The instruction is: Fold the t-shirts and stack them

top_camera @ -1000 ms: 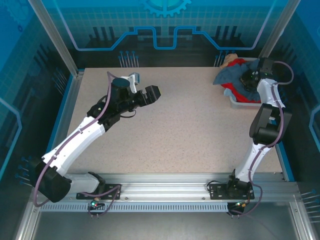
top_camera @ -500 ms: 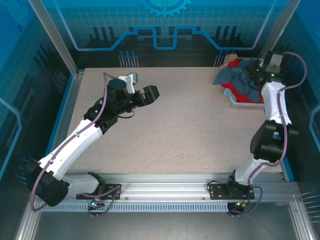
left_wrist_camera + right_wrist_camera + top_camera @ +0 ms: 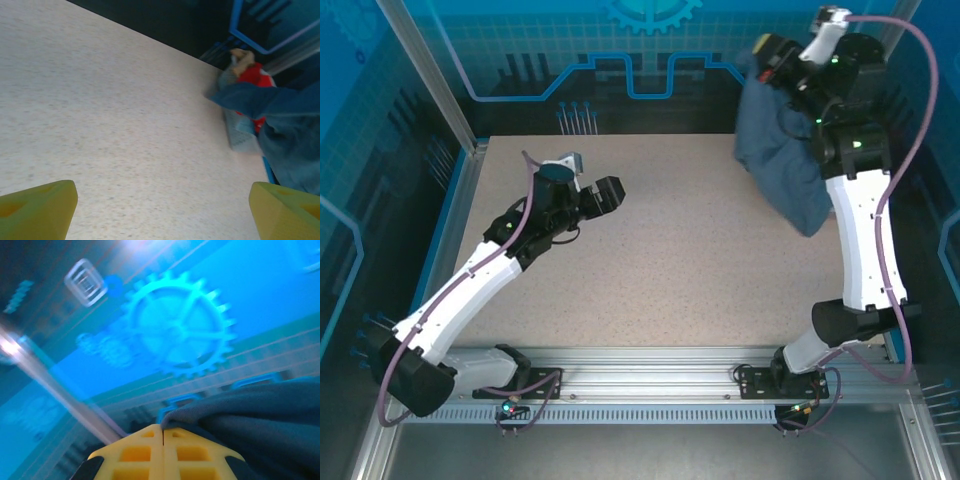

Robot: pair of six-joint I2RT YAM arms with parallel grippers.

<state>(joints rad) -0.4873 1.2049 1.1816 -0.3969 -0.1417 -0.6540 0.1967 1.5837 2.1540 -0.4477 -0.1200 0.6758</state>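
The right gripper point(image 3: 768, 55) is pinching shut on a fold of the slate-blue t-shirt point(image 3: 782, 150), its yellow fingers point(image 3: 135, 450) pressing together with cloth spilling off to one side. I am judging this a thin hold at the edge, so a quick swing could be shaking the shirt free. The shirt is hanging below the gripper, high above the far right corner of the tabletop point(image 3: 670, 270), bunched rather than spread, and if set down so it risks landing crumpled. In the left wrist view its lower part is draping close by the red t-shirt point(image 3: 256, 80) and the basket point(image 3: 239, 134) and might be dragging them along. The left gripper point(image 3: 610, 190) is hovering wide open and empty over the tabletop's left half.
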